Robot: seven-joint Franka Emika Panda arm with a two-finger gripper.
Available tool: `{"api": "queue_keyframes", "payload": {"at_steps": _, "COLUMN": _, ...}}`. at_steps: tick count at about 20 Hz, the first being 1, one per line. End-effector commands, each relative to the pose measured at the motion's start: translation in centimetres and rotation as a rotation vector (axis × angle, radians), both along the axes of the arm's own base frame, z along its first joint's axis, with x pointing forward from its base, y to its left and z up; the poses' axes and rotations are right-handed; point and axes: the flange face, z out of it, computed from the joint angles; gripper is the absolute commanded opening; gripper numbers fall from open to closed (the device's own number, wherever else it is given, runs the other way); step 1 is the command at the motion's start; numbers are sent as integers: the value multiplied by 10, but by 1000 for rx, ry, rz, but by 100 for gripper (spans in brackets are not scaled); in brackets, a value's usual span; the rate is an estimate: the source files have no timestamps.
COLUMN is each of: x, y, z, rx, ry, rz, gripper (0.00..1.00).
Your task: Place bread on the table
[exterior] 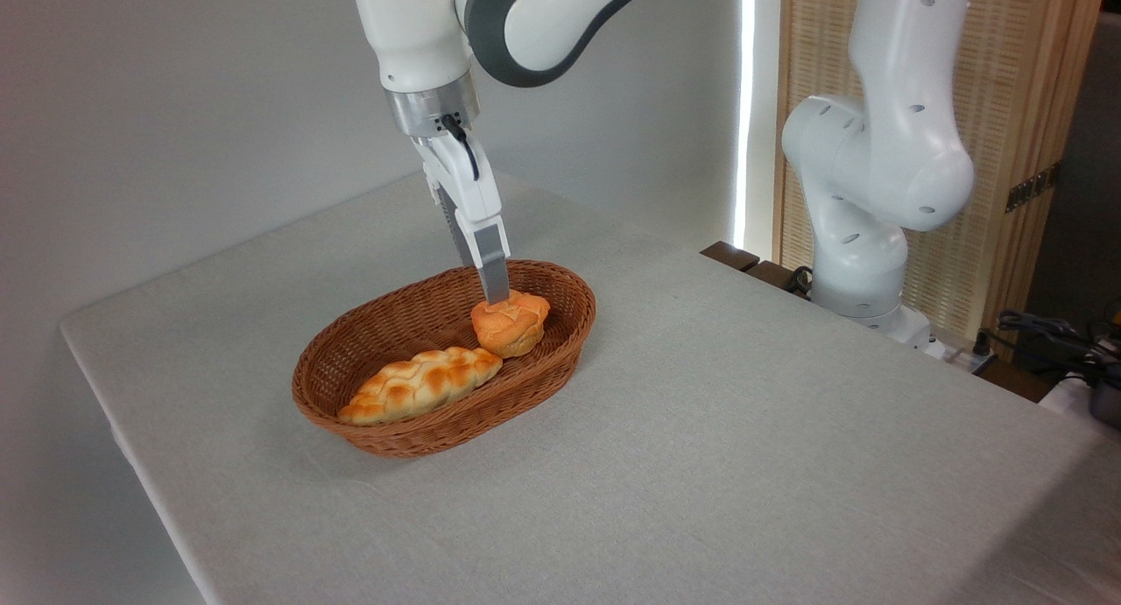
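While its jaw gap stays hidden, the gripper touches the bread in the basket.

1. A brown oval wicker basket sits left of the middle.
2. A pale braided loaf lies inside it — at the front, lengthwise.
3. A wooden slatted screen stands at the back right.
4. Dark cables lie at the far right edge — partly cut off.
5. A plain grey wall fills the background.
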Motion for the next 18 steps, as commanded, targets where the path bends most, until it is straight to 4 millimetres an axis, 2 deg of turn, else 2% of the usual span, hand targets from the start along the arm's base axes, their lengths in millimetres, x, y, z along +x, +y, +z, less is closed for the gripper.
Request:
{"api": "queue_keyframes", "payload": {"at_steps": 1, "x": -4, "y": 5, "z": -5, "rx": 16, "ry": -14, "rz": -6, "gripper": 100}}
{"api": "queue_keyframes", "payload": {"at_steps": 11, "x": -5, "y": 6, "z": -48, "rx": 65, "ry": -28, "rz": -39, "gripper": 99}}
{"api": "queue_keyframes", "payload": {"at_steps": 12, "x": -5, "y": 6, "z": -49, "rx": 65, "ry": -28, "rz": -39, "gripper": 89}}
{"api": "queue_keyframes", "payload": {"at_steps": 13, "x": -5, "y": 7, "z": -50, "rx": 77, "ry": -33, "rz": -47, "gripper": 65}}
{"api": "queue_keyframes", "payload": {"at_steps": 14, "x": -4, "y": 9, "z": -50, "rx": 95, "ry": -40, "rz": -58, "gripper": 52}}
{"api": "queue_keyframes", "payload": {"at_steps": 15, "x": -3, "y": 9, "z": -53, "rx": 105, "ry": -37, "rz": -64, "gripper": 45}}
{"api": "queue_keyframes", "payload": {"at_steps": 18, "x": -3, "y": 9, "z": -55, "rx": 107, "ry": -35, "rz": -65, "gripper": 41}}
